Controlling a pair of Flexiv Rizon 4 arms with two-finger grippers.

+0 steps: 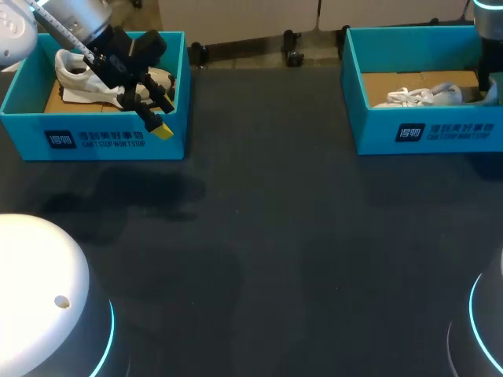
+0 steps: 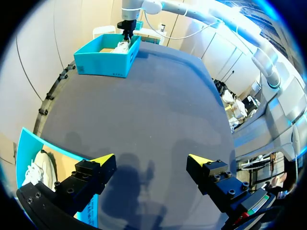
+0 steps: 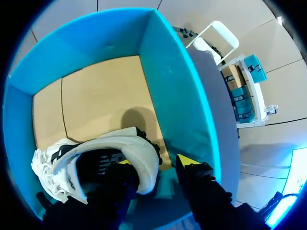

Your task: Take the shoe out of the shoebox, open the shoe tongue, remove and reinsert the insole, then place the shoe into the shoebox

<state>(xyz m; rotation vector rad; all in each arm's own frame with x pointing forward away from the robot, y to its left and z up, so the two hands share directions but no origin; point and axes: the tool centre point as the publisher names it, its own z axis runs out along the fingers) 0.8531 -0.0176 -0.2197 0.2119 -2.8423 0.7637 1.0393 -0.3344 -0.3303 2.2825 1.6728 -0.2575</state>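
Note:
Two blue shoeboxes stand at the table's far side. The right shoebox [image 1: 428,129] holds a white shoe [image 1: 424,96] lying on its cardboard floor. My right arm [image 1: 487,55] comes down into that box at its right end. In the right wrist view my right gripper [image 3: 153,162] straddles the heel of the white shoe [image 3: 139,148]: one fingertip is inside the shoe's opening, the other stands outside with a small gap, so it is open. The left shoebox [image 1: 94,137] holds another white shoe [image 1: 75,67]. My left gripper [image 1: 163,116] hangs wide open over its front right corner, [image 2: 151,160] holding nothing.
The dark table [image 1: 267,251] stretches wide between and in front of the two boxes. The right box's wall [image 3: 177,96] rises close beside my right gripper's outer finger. In the left wrist view the left box's corner [image 2: 29,143] sits beside one finger.

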